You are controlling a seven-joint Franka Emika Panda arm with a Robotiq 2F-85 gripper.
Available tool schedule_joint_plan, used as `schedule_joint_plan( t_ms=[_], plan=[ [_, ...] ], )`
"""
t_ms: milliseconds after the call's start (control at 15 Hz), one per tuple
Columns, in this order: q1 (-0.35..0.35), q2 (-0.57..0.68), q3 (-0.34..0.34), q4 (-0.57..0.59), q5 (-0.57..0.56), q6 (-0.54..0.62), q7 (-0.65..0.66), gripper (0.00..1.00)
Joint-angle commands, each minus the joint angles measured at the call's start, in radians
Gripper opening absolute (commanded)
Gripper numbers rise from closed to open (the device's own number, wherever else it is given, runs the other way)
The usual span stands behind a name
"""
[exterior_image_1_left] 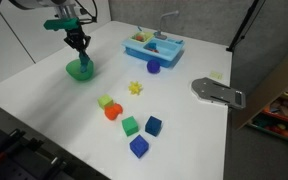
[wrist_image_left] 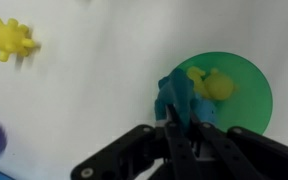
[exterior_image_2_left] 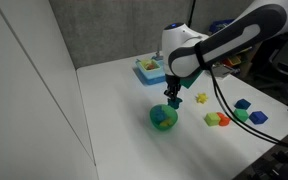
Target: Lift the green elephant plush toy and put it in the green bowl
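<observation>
The gripper (wrist_image_left: pixel 181 120) is clamped on the green elephant plush toy (wrist_image_left: pixel 176 95), which is held over the edge of the green bowl (wrist_image_left: pixel 249 105). A yellow piece (wrist_image_left: pixel 216 85) is seen inside the bowl. A yellow star toy (wrist_image_left: pixel 9 38) is left well apart on the white table (wrist_image_left: pixel 94 90). The blue tray (exterior_image_1_left: pixel 154 46) is set farther off.
</observation>
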Motion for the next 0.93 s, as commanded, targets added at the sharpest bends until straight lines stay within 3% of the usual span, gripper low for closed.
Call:
schedule_joint_plan(
  t_ms=[0,400,467,533,867],
  plan=[
    [0.003,-0.008,0.025,-0.002,-0.016,-0.017,-0.015,0.05],
    [0.013,0.020,0.052,0.013,-0.015,-0.035,-0.040,0.05],
    [0.015,0.023,0.052,0.013,-0.017,-0.036,-0.040,0.25],
    [0.016,0.024,0.050,0.013,-0.020,-0.037,-0.038,0.37],
    [0.016,-0.001,0.043,0.003,-0.017,-0.038,-0.023,0.75]
  ],
)
